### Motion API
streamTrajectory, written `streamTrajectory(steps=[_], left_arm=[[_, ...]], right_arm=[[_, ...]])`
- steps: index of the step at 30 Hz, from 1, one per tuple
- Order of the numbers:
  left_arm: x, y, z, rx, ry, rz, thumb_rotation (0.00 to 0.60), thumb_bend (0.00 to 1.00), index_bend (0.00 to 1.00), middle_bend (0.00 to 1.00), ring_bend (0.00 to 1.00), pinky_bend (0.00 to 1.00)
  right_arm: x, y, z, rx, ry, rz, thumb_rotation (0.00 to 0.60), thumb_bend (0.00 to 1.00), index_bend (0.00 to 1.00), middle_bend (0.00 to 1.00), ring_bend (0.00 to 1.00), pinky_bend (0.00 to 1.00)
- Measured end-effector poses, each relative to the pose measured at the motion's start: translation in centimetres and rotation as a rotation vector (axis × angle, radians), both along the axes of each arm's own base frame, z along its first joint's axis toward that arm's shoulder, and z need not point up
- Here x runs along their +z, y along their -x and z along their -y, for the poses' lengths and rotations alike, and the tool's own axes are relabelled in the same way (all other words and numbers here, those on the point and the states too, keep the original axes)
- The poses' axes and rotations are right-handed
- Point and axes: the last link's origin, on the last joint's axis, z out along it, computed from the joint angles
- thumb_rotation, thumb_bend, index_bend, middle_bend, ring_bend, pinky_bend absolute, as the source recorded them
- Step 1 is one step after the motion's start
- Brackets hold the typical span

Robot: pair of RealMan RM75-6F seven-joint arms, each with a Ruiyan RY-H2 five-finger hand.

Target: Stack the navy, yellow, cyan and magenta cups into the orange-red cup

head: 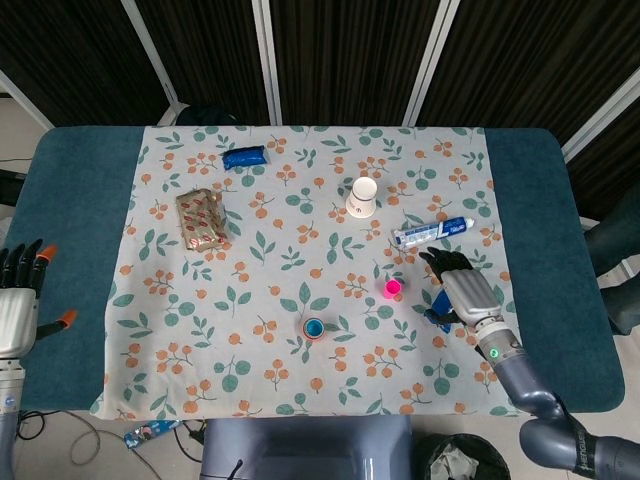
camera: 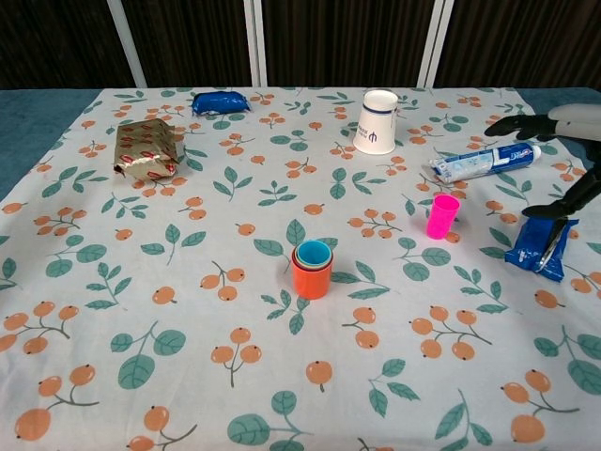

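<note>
The orange-red cup (camera: 311,276) stands upright near the middle of the cloth, also seen as the orange-red cup (head: 314,328) in the head view, with yellow and cyan cups (camera: 314,253) nested inside it. The navy cup is hidden. The magenta cup (camera: 441,215) stands alone to the right, also the magenta cup (head: 392,289). My right hand (head: 462,287) hovers open just right of the magenta cup, above the blue packet; the chest view shows the right hand (camera: 554,127) at the right edge. My left hand (head: 18,300) is open off the cloth at the far left.
A white paper cup (camera: 377,121) stands upside down at the back. A toothpaste tube (camera: 484,161) and a blue packet (camera: 539,241) lie right of the magenta cup. A patterned box (camera: 146,147) and a blue pouch (camera: 219,101) lie at the back left.
</note>
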Motion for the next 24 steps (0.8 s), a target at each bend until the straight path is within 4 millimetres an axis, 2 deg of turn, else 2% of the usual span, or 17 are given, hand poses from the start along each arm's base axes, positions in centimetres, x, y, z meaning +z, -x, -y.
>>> streamTrajectory(steps=[6,14,24], left_arm=[[0.1,0.1,0.0,-0.004,-0.011,-0.008,0.600,0.09,0.13,0.02,0.00,0.00],[-0.2,0.2,-0.2,0.007,0.000,-0.009,0.600,0.09,0.13,0.02,0.00,0.00],[-0.3,0.0,-0.1,0.012,-0.007,-0.012,0.600,0.09,0.13,0.02,0.00,0.00]], right_arm=[[-1.5,-0.4,1.0,-0.058,-0.062,-0.004,0.600,0.35,0.15,0.00,0.00,0.01],[-3.7,-1.7,1.5,-0.029,-0.083,-0.009,0.600,0.35,0.25,0.00,0.00,0.01],[-4.8,-2.1,2.5,-0.013,-0.033,-0.013,0.600,0.35,0.31,0.00,0.01,0.03]])
